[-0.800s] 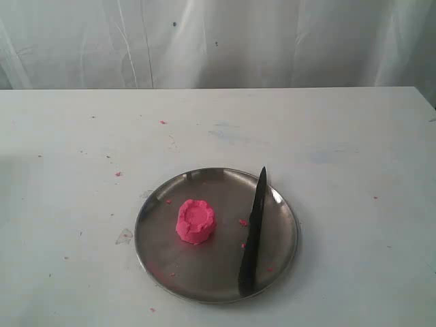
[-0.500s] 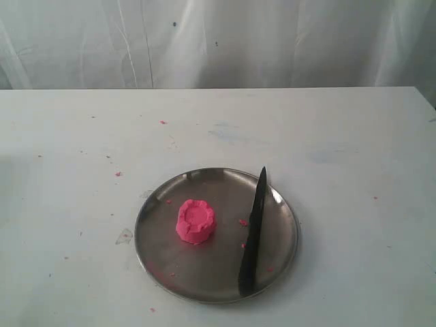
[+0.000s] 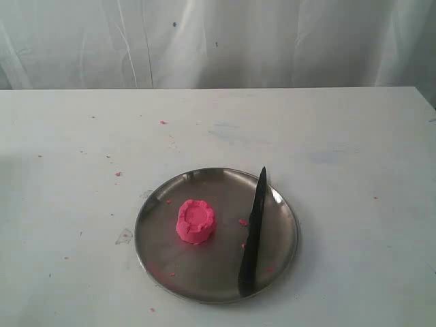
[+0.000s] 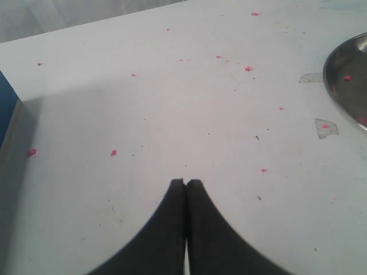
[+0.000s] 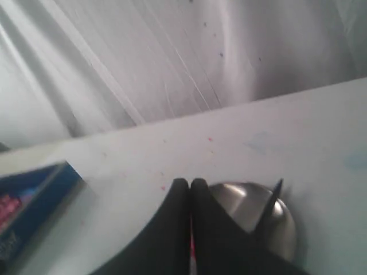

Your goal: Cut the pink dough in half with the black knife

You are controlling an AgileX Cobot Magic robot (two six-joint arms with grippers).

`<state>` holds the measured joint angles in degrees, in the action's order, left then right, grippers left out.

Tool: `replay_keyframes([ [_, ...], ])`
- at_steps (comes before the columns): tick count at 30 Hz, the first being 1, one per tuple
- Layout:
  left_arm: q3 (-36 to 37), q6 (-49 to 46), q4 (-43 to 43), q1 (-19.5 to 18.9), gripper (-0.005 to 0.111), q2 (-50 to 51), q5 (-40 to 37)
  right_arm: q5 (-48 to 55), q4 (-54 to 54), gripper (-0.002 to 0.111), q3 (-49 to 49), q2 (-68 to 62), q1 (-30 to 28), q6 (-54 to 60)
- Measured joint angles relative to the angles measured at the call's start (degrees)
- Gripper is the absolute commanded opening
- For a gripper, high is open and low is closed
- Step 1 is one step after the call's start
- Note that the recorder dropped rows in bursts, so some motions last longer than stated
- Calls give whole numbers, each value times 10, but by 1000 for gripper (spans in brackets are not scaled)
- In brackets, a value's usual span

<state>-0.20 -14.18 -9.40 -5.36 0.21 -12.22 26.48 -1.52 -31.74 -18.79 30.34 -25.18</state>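
Observation:
The pink dough [image 3: 196,221], one round lump with a dented top, sits left of centre on the round steel plate [image 3: 204,272]. The black knife [image 3: 253,233] lies on the plate's right side, its point toward the far rim. Neither gripper shows in the exterior view. My left gripper [image 4: 186,182] is shut and empty above bare table, with the plate's rim [image 4: 338,86] off to one side. My right gripper [image 5: 190,182] is shut and empty; past it I see the plate [image 5: 284,226] and the knife's tip [image 5: 276,192]. A pink sliver [image 5: 191,247] shows through the slit between its fingers.
Tiny pink crumbs [image 3: 118,174] dot the white table [image 3: 340,136]. A blue box [image 5: 31,197] stands near the table's edge in the right wrist view. A white curtain [image 3: 218,41] hangs behind the table.

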Motion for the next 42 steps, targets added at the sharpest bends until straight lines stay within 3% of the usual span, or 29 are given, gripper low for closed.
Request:
replay_keyframes([
  [3,0,0,0,0,0,0,0,98,0,7,-64,-85,5,74],
  [5,0,0,0,0,0,0,0,130,6,20,-76,-136,5,109],
  [6,0,0,0,0,0,0,0,134,11,31,-76,-149,5,117],
  [8,0,0,0,0,0,0,0,134,22,40,-74,-192,5,125],
  [10,0,0,0,0,0,0,0,94,60,40,-59,-227,-11,133],
  [13,0,0,0,0,0,0,0,31,270,40,-32,-330,-65,245],
  [16,0,0,0,0,0,0,0,24,562,40,-19,-479,-98,499],
  [20,0,0,0,0,0,0,0,27,677,40,-41,-601,-98,634],
  [27,0,0,0,0,0,0,0,22,665,40,-131,-726,-93,671],
  [34,0,0,0,0,0,0,0,-30,437,40,-148,-761,-44,508],
  [42,0,0,0,0,0,0,0,-62,407,40,-161,-809,-3,451],
])
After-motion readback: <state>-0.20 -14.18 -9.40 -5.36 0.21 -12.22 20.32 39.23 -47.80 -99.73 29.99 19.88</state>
